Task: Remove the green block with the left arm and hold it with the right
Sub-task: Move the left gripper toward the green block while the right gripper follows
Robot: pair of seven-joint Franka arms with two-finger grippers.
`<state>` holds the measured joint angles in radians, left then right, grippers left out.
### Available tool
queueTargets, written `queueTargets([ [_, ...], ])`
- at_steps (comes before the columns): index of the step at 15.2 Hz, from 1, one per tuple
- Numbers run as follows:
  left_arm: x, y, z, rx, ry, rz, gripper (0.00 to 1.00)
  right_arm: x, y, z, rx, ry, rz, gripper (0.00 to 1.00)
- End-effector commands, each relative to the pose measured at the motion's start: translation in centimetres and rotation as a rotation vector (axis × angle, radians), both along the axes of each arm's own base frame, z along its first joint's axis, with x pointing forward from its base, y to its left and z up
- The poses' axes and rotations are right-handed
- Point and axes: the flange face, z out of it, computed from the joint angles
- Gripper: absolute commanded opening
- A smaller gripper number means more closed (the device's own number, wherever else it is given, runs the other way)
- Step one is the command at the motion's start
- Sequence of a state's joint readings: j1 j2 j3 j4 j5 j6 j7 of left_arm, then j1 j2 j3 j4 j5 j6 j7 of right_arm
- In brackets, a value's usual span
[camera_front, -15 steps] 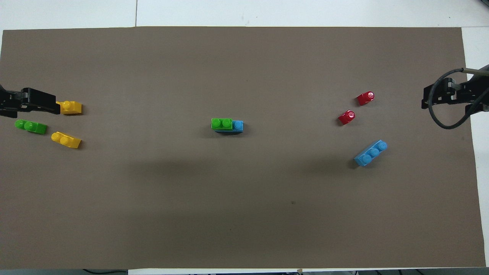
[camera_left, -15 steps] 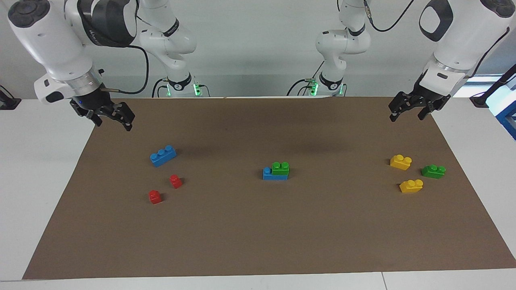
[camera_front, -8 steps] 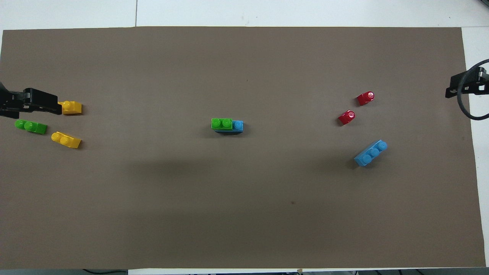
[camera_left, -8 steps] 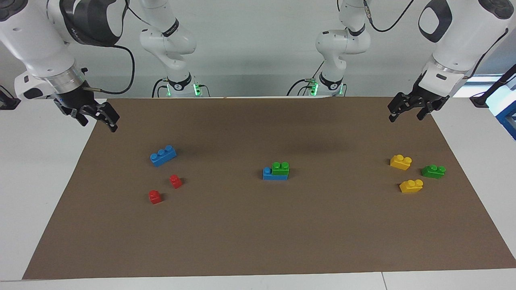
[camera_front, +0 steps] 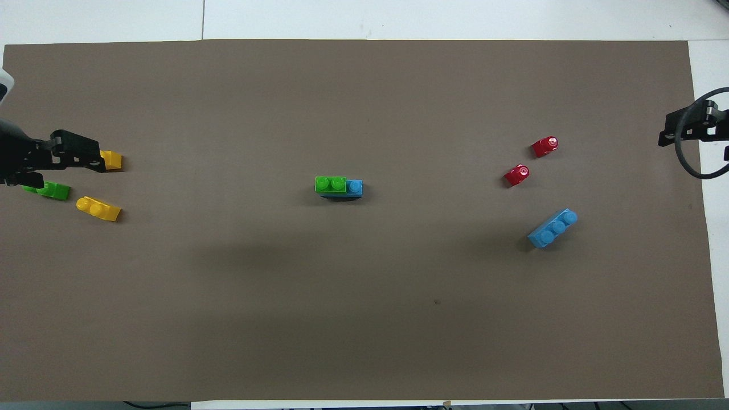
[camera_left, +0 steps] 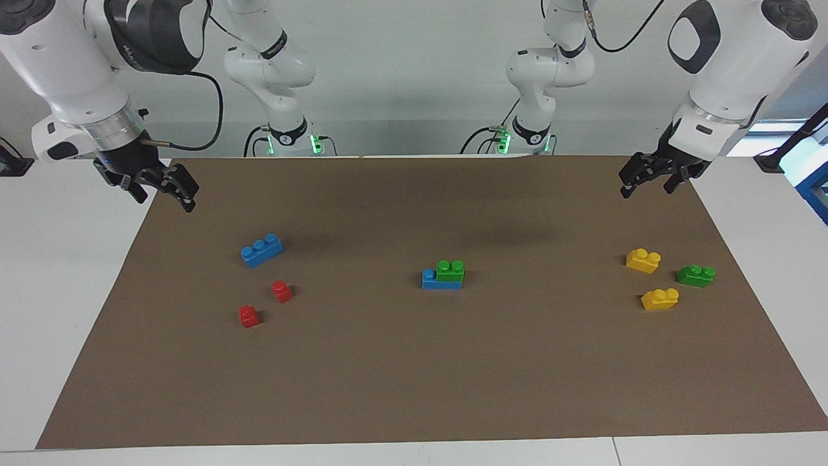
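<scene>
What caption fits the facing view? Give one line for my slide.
Green block sits stacked on a blue brick mid-mat, while left claw and right claw hover open near the mat's corners.

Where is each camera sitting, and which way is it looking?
Facing view: high across the table, looking at both robots; arms show in part, left tool and right tool raised at the mat's ends.
Overhead view: above the robots' end, looking steeply down; only tool tips show at the edges.
Both share the green block on a blue brick at mid-mat.

white arms (camera_left: 77, 71), black pincers
</scene>
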<state>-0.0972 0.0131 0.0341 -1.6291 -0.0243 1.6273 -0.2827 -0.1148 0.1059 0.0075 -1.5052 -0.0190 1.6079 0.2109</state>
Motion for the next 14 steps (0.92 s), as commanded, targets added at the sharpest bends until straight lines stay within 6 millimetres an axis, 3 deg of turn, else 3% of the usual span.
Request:
queueTargets([
  [1, -1.7, -4.0, -0.5, -0.002, 0.008, 0.126, 1.00, 0.2, 0.6, -0.2, 0.027, -0.006, -0.236, 1.00],
  [3, -2.4, -4.6, -1.0, -0.004, 0.023, 0.131, 1.00, 0.4, 1.7, -0.3, 0.068, 0.002, -0.480, 1.00],
  [7, -4.0, -8.2, -2.2, -0.007, 0.028, 0.191, 1.00, 1.4, 2.6, -1.6, 0.248, 0.095, -0.863, 1.00],
  [9, -5.3, -10.9, -3.6, -0.013, 0.007, 0.319, 1.00, 1.5, 3.8, -1.7, 0.243, 0.113, -0.986, 1.00],
  [11, -7.4, -13.8, -5.0, -0.023, -0.006, 0.386, 1.00, 2.3, 6.9, -3.2, 0.250, 0.176, -1.089, 1.00],
  [14, -8.6, -15.7, -5.7, -0.025, -0.005, 0.499, 1.00, 3.4, 8.3, -5.4, 0.319, 0.246, -1.114, 1.00],
])
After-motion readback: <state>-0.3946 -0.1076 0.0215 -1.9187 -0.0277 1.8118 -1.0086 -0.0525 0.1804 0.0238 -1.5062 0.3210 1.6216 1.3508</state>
